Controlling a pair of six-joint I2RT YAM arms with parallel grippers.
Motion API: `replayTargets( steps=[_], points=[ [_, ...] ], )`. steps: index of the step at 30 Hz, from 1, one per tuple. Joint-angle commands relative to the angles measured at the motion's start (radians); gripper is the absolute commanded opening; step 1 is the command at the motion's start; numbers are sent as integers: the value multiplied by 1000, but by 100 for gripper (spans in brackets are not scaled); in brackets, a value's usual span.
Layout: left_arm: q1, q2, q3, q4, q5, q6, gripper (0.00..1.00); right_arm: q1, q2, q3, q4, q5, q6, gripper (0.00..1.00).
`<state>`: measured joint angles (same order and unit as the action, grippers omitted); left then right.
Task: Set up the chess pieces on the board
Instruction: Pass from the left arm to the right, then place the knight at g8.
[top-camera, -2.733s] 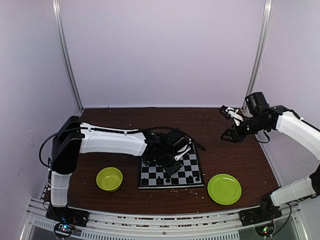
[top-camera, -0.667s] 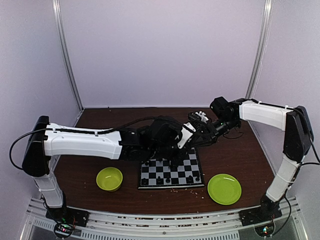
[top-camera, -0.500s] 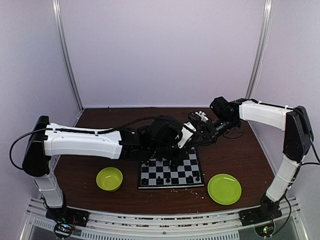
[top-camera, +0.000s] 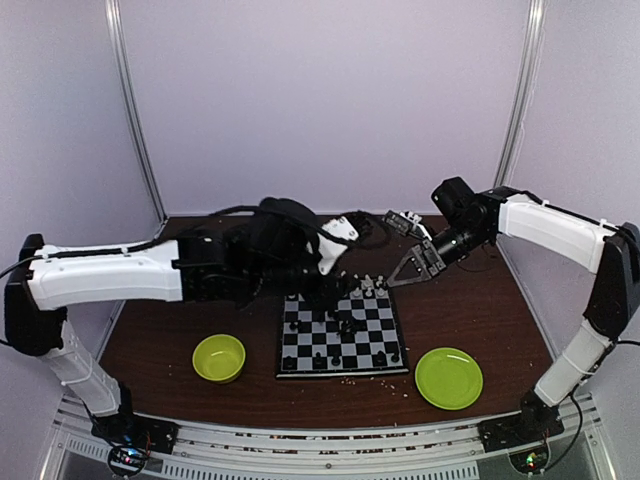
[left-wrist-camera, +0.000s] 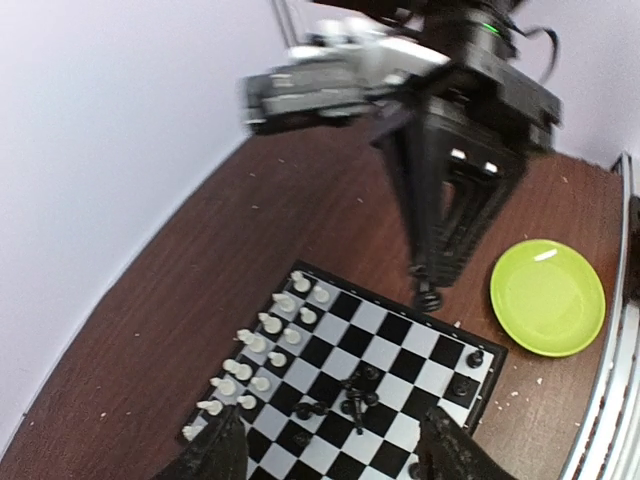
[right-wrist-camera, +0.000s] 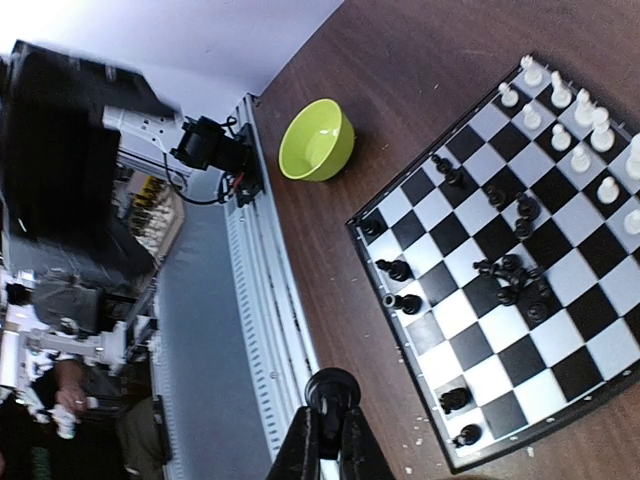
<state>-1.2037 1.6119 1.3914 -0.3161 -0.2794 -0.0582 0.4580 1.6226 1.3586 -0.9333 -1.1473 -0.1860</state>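
The board (top-camera: 372, 345) lies at the table's middle. White chess pieces (left-wrist-camera: 262, 345) stand in two rows along its far edge, also visible as white pieces (right-wrist-camera: 575, 130) in the right wrist view. Several black pieces (left-wrist-camera: 360, 395) lie tumbled mid-board, and others stand near the front rows (right-wrist-camera: 400, 270). My left gripper (left-wrist-camera: 330, 460) hangs open above the board (left-wrist-camera: 395, 335) with nothing between its fingers. My right gripper (right-wrist-camera: 328, 425) is shut on a black piece (right-wrist-camera: 332, 385), held in the air above the board's far right corner (top-camera: 395, 283).
A lime-green bowl (top-camera: 219, 357) sits left of the board and a flat lime-green plate (top-camera: 449, 377) sits to its right. Small crumbs dot the brown table near the front edge. The metal rail (right-wrist-camera: 265, 300) runs along the near side.
My left gripper has opened and drawn back up and to the left. My right gripper has shut on the black piece and pulled away to the right.
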Motion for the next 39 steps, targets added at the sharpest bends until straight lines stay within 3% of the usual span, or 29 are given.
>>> replayTargets(
  steps=[1, 5, 11, 14, 20, 24, 29, 39],
  points=[
    [127, -119, 46, -93, 46, -3, 62, 37, -132, -34, 108, 236, -54, 2],
    [268, -116, 117, -169, 147, -58, 63, 127, -194, -60, 146, 423, -109, 1],
    [439, -117, 103, -124, 204, -59, 63, 291, -176, -19, 134, 606, -189, 1],
    [508, -108, 91, -116, 251, -75, 63, 341, -121, 20, 134, 639, -194, 2],
    [630, -66, 199, -175, 477, -154, 63, 431, 45, 132, 112, 685, -213, 2],
    [693, -97, 114, -94, 542, -213, 62, 486, 160, 223, 99, 712, -225, 2],
    [877, -144, 1, 68, 794, -395, 58, 540, 292, 328, 63, 721, -243, 2],
    [918, -197, -21, 53, 819, -376, 55, 581, 451, 402, 33, 744, -237, 2]
  ],
)
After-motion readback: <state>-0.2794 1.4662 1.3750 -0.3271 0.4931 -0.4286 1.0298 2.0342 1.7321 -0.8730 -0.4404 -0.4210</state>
